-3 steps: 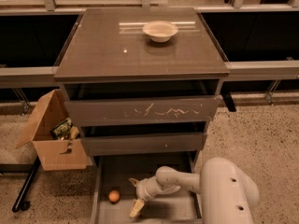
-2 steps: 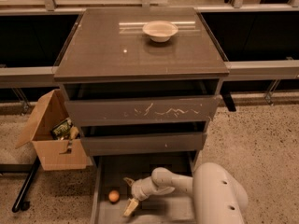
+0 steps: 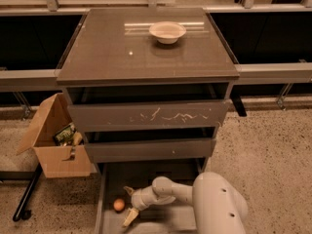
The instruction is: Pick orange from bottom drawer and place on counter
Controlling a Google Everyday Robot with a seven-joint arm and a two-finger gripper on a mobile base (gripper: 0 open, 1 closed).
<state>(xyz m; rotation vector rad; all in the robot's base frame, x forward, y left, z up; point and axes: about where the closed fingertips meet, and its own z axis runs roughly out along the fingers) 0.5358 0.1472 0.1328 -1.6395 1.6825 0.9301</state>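
Centring matters: your gripper (image 3: 128, 204) sits in the bottom drawer (image 3: 146, 174), jaws wide and empty, just right of the orange (image 3: 119, 204) near the left wall, so ease left to straddle it, then close.

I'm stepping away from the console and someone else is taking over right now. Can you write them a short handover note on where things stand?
Gripper: open, low inside the bottom drawer, fingertips facing the orange.
Orange: on the drawer floor near the left wall, just off the fingertips, not grasped.
Counter: a white bowl sits near its back edge.
Done: drawer open, gripper at the orange.
Left: close on the orange, lift it out, set it on the counter.
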